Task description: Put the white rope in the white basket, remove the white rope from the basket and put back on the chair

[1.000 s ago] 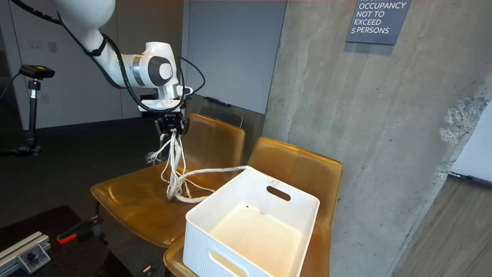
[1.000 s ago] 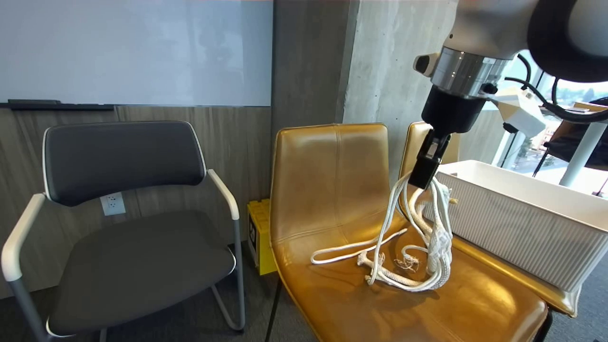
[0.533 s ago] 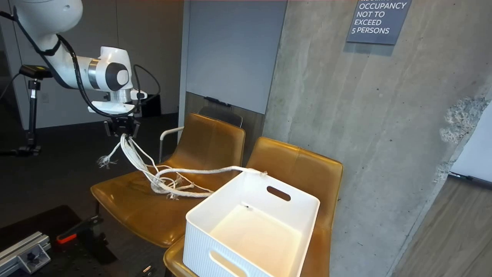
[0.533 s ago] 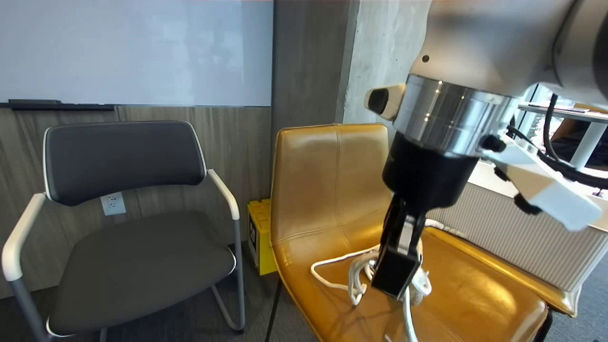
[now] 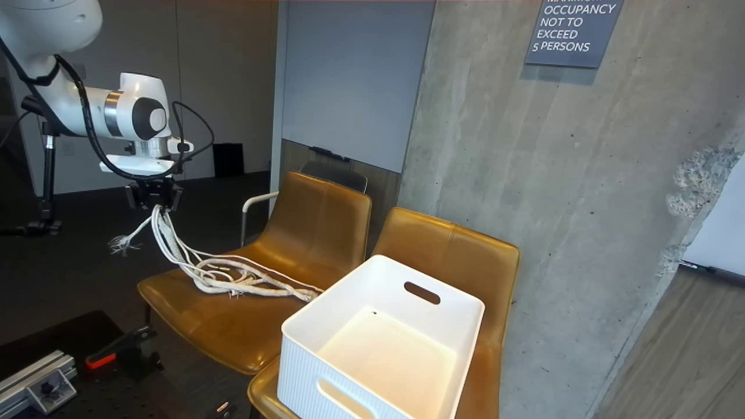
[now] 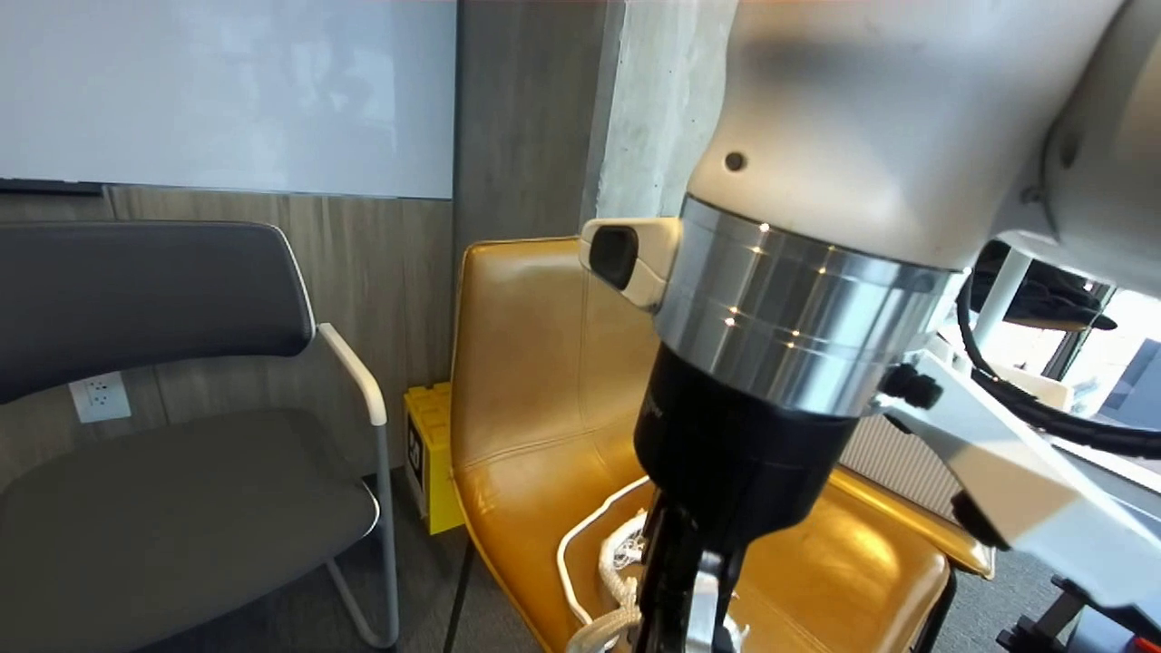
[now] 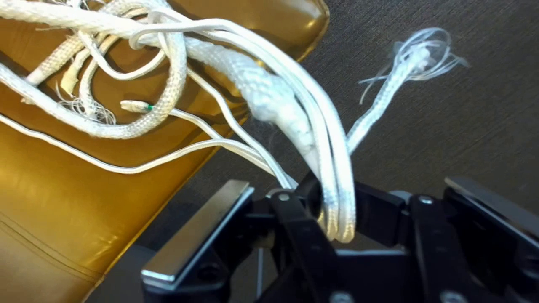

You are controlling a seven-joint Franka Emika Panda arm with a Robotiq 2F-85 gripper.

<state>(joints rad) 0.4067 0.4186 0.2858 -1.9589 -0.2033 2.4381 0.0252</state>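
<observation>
The white rope [image 5: 218, 282] is a loose bundle of thick and thin strands. My gripper [image 5: 156, 205] is shut on its upper end beyond the brown chair's [image 5: 204, 326] front left edge. The rest hangs down and lies tangled on that chair's seat, running to the basket's side. In the wrist view the rope [image 7: 265, 92] passes between the black fingers [image 7: 341, 193], and a frayed end sticks out. The white basket [image 5: 302, 366] stands on the neighbouring chair; no rope shows inside it. In an exterior view the arm hides much of the rope [image 6: 613, 558], and the fingertips are out of frame.
A second brown chair [image 5: 454, 244] bears the basket. A grey armchair [image 6: 181, 508] and a yellow box [image 6: 437, 453] stand beside the first chair. A dark table with a clamp [image 5: 119, 349] and a metal profile [image 5: 41, 381] is at the lower left. A concrete wall [image 5: 553, 203] stands behind.
My gripper has moved away from the basket, dragging the rope across the chair. The strand over the basket's rim has come off it. One exterior view has itself shifted.
</observation>
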